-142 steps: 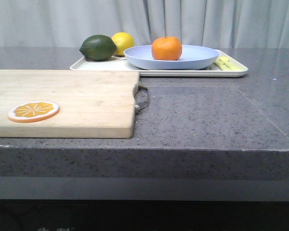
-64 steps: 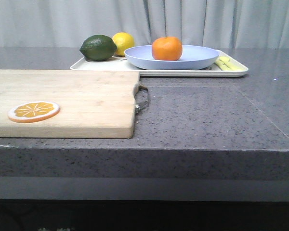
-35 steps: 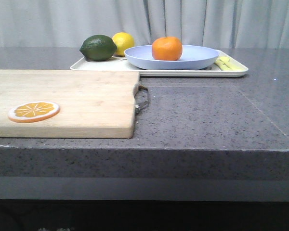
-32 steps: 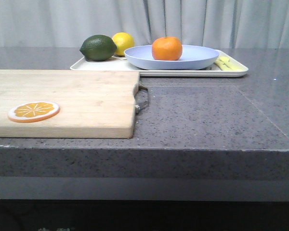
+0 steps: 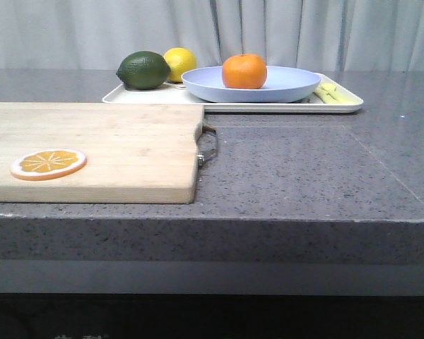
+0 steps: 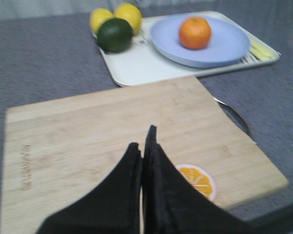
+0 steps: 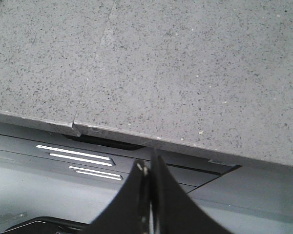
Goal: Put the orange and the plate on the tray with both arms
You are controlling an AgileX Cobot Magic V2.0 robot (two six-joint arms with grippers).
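Countertop (image 5: pixel 304 176) of speckled grey stone filled the front view, with a pale curtain (image 5: pixel 283 32) hanging behind it. At about 12 o'clock on the counter, toward the far edge, sat the tray (image 5: pixel 261 106), cream-white and rectangular with a low rim. The plate (image 5: pixel 297 81), pale lavender-blue and shallow, rested on the tray, filling its middle and its 3 o'clock side. The orange (image 5: pixel 244 71) sat inside the plate, left of the plate's centre. At the tray's 9 o'clock end lay a dark green fruit (image 5: pixel 143 70) with a yellow lemon (image 5: pixel 181 62) just behind it, the two touching or nearly so. Pale yellow strips (image 5: pixel 333 92) lay at the tray's 3 o'clock end, beside the plate. A light wooden cutting board (image 5: pixel 106 145) with a metal handle (image 5: pixel 209 147) occupied the counter's 9 o'clock side, near the tray's front edge. An orange slice (image 5: pixel 49 163) lay flat on the board near its front left.

The left gripper (image 6: pixel 142 146) hung above the cutting board with its black fingers (image 6: pixel 129 168) pressed together, holding nothing. The right gripper (image 7: pixel 147 168) hung over the counter's near edge, fingers likewise clenched on nothing.
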